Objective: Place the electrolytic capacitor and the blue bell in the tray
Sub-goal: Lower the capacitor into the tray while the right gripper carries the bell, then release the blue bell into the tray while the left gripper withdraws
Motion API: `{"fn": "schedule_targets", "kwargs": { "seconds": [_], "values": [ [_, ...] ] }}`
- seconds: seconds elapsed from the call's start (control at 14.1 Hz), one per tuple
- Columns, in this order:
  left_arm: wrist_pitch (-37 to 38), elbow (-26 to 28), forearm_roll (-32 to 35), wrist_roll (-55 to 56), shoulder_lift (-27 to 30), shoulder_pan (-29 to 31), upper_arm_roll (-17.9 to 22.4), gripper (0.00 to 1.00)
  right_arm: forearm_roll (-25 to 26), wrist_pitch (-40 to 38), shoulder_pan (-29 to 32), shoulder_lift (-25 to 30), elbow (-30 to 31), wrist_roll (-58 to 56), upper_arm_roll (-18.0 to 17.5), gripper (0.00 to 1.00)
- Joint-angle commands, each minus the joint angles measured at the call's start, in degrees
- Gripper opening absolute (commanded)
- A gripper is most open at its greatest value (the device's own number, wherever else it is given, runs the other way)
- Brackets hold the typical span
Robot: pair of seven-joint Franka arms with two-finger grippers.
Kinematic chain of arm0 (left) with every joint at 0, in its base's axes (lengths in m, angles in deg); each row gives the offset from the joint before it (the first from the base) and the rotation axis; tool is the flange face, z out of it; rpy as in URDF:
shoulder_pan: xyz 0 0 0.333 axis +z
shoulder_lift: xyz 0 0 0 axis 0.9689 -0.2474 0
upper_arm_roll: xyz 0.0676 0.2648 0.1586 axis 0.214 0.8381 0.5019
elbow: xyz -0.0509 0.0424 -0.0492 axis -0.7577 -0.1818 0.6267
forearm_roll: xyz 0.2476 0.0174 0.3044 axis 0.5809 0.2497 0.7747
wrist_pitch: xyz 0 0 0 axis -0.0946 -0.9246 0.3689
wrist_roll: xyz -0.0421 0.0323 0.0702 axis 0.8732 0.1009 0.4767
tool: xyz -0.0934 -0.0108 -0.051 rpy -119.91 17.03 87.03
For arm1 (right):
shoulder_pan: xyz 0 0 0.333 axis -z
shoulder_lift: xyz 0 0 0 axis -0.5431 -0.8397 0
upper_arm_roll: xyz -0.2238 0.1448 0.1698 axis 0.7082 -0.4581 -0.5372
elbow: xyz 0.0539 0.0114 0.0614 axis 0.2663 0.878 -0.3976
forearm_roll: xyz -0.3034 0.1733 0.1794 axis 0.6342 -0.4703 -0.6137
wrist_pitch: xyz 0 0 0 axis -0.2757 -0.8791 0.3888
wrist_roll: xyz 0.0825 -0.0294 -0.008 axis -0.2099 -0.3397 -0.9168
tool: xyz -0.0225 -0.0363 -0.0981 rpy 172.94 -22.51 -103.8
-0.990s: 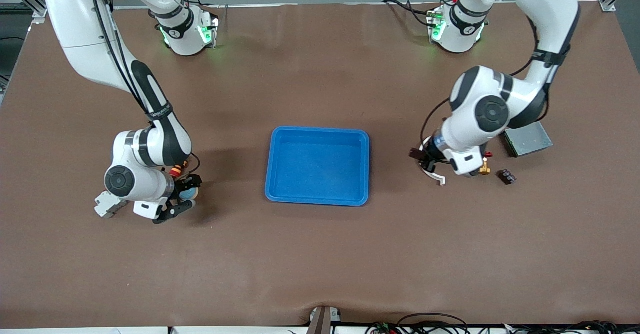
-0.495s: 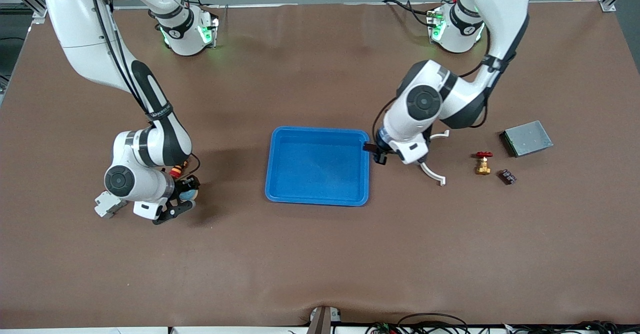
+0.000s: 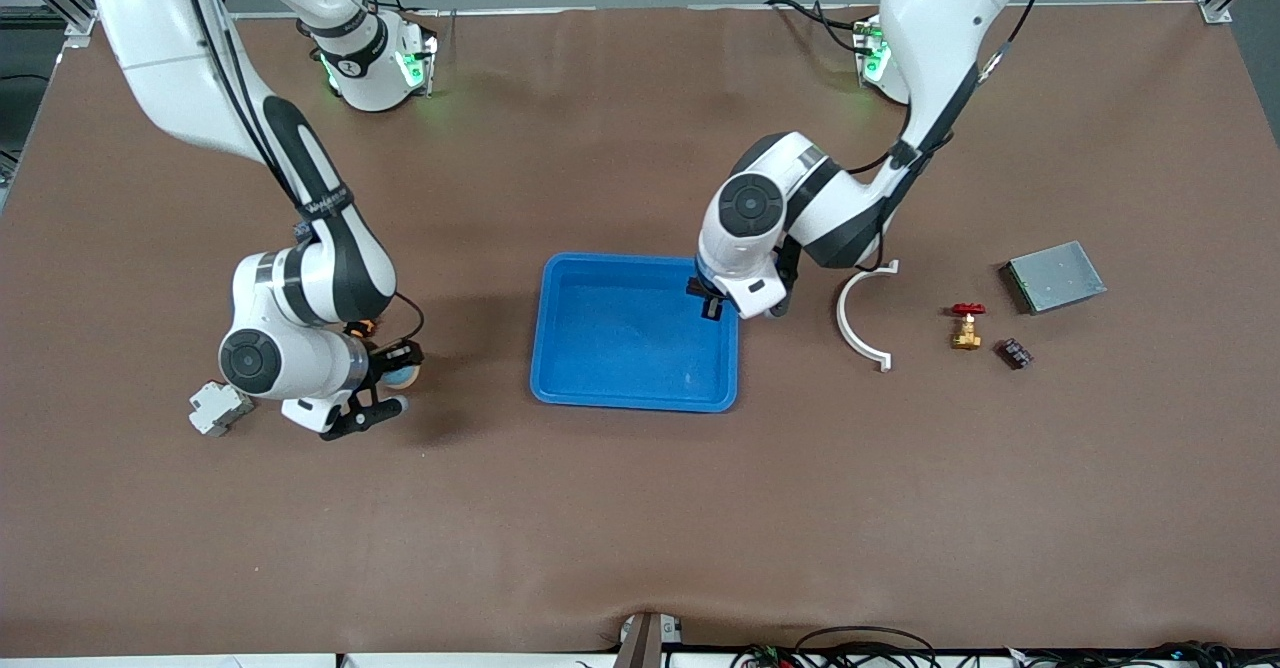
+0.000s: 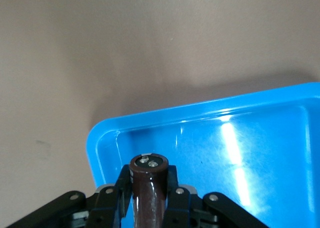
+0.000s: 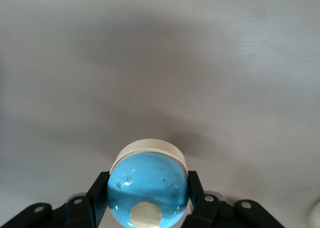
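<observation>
The left claw [image 4: 149, 208] is clenched on the electrolytic capacitor [image 4: 148, 188], a dark brown cylinder standing up between its fingers, and it hangs over the corner of the tray [image 3: 560, 373] at the left arm's end, just above the rim. The inside of the tray shows only its blue floor. The right claw [image 5: 147, 203] is clenched on the blue bell [image 5: 148, 188], a round blue dome with a cream base, over the bare counter [image 3: 640, 508], well apart from the tray toward the right arm's end. A small grey block [image 3: 215, 406] lies near that claw.
</observation>
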Motion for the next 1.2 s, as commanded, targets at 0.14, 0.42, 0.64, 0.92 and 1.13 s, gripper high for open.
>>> {"fn": "schedule_targets", "kwargs": {
  "seconds": [0.14,0.42,0.64,0.92,1.13],
  "values": [
    [0.46,-4.39,3.19,2.24,-5.54,-1.98,0.74,0.0,-4.2,-3.05,-3.69,5.29,1.17,14.42,-2.62,0.0],
    [0.54,-4.39,4.16,2.94,-5.46,-1.55,0.91,0.97,-4.28,-1.47,-11.51,5.56,0.2,29.62,-2.62,0.0],
    [1.25,-4.39,4.34,4.26,-4.14,-1.72,1.35,1.0,-4.2,2.04,-17.14,5.21,0.03,38.87,-2.53,0.0],
    [10.79,-4.21,8.99,1.47,2.26,0.29,1.79,1.0,-4.2,7.04,-22.06,4.42,0.29,45.37,-2.44,0.0],
    [18.46,-3.6,8.74,-9.58,7.18,4.59,1.62,1.0,-4.11,10.04,-23.3,2.31,0.38,46.62,-2.44,0.0]
  ]
}}
